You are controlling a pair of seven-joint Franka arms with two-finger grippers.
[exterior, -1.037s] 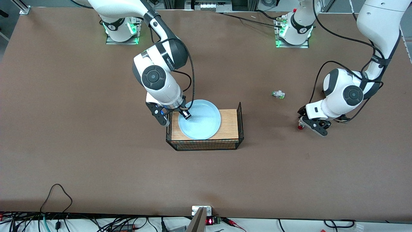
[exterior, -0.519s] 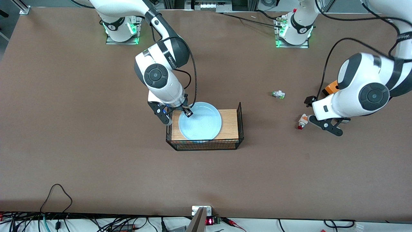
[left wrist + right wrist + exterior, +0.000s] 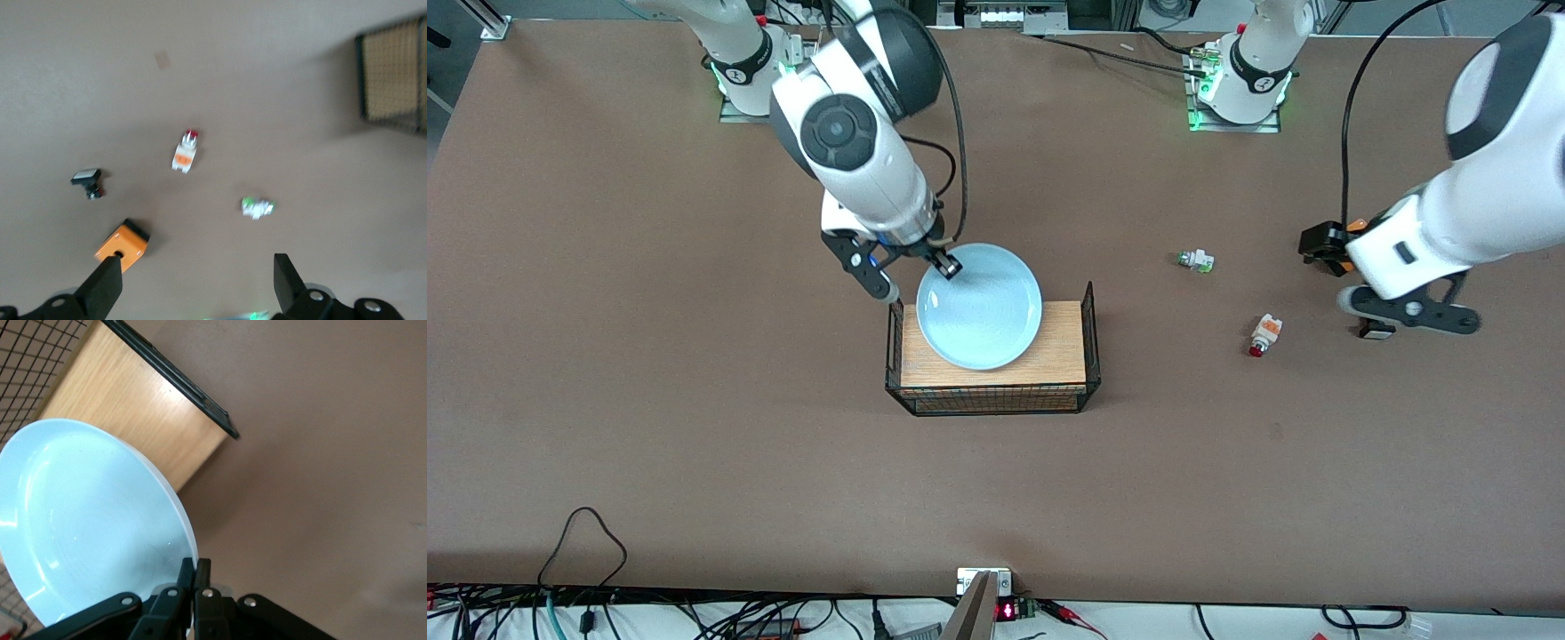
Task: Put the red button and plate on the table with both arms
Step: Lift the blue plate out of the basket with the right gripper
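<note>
The pale blue plate (image 3: 980,308) hangs tilted over the wood-topped rack (image 3: 996,375). My right gripper (image 3: 946,264) is shut on the plate's rim. In the right wrist view its fingers (image 3: 195,571) pinch the plate's (image 3: 87,520) edge. The red button (image 3: 1263,335) lies on its side on the brown table (image 3: 694,400), toward the left arm's end. My left gripper (image 3: 1409,313) is open and empty in the air, beside and above the button. The left wrist view shows the button (image 3: 185,152) on the table, apart from the open gripper (image 3: 195,277).
A green-tipped white part (image 3: 1196,260) lies on the table farther from the camera than the button. The left wrist view also shows a black-and-white part (image 3: 87,181) and an orange block (image 3: 121,245). The block (image 3: 1354,226) is partly hidden in the front view.
My right gripper has lifted the plate off the rack top, toward the robots' bases. My left gripper has let go of the red button on the table and risen away from it.
</note>
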